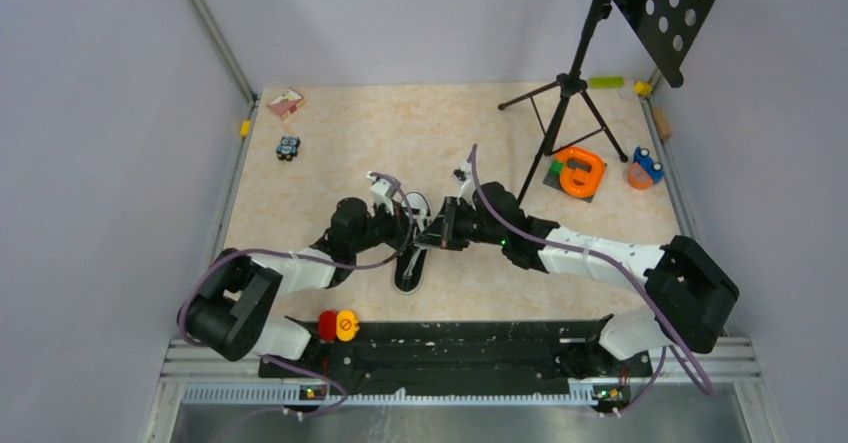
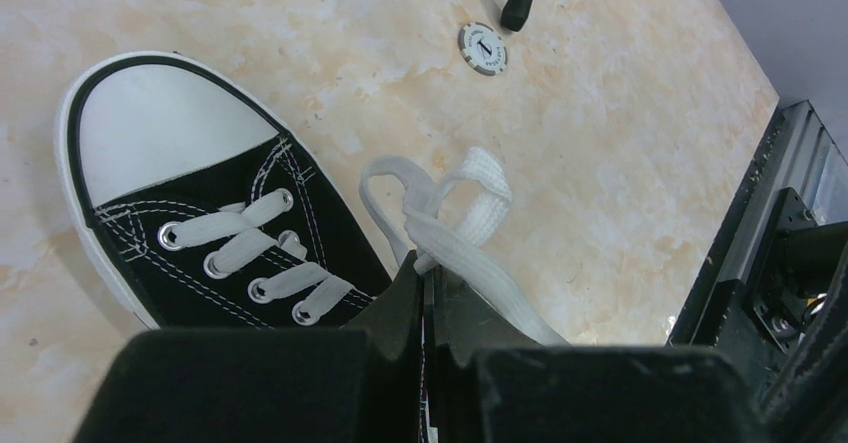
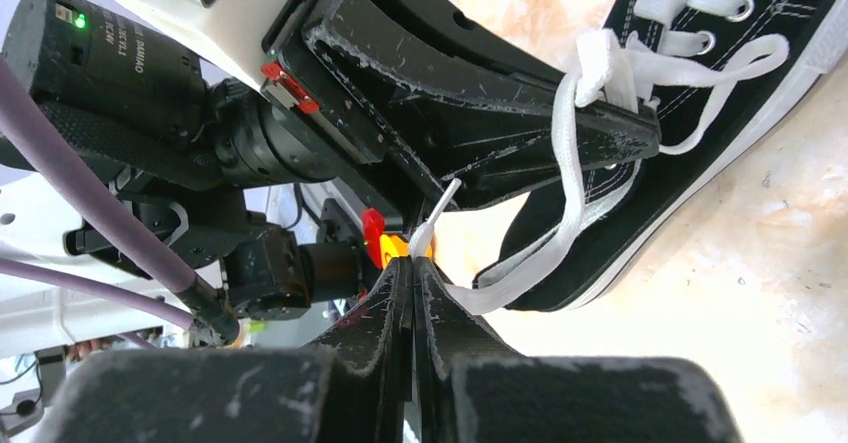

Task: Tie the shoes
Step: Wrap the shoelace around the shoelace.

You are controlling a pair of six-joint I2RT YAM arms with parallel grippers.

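Observation:
The shoe [image 1: 410, 269], a black sneaker with a white toe cap [image 2: 150, 128], lies mid-table, and both arms meet over it. My left gripper [image 2: 424, 266] is shut on a white lace [image 2: 455, 238] just right of the shoe's eyelets. A loose loop [image 2: 440, 193] of that lace stands beyond the tips. In the right wrist view the lace wraps around the left gripper's fingers [image 3: 500, 128]. My right gripper [image 3: 413, 263] is shut on the other lace [image 3: 530, 263] near its end, and the plastic tip [image 3: 446, 196] pokes out past the jaws. The right gripper [image 1: 432, 235] sits close to the left gripper [image 1: 411, 230].
A black tripod [image 1: 565, 103] carrying a perforated board [image 1: 670, 8] stands at the back right, one foot [image 2: 519, 5] near a small round disc [image 2: 483, 48]. An orange toy [image 1: 580, 171], a blue-orange toy [image 1: 645, 167], a small blue toy and a pink block [image 1: 285, 103] lie further off. Red and yellow buttons [image 1: 338, 325] sit at the near edge.

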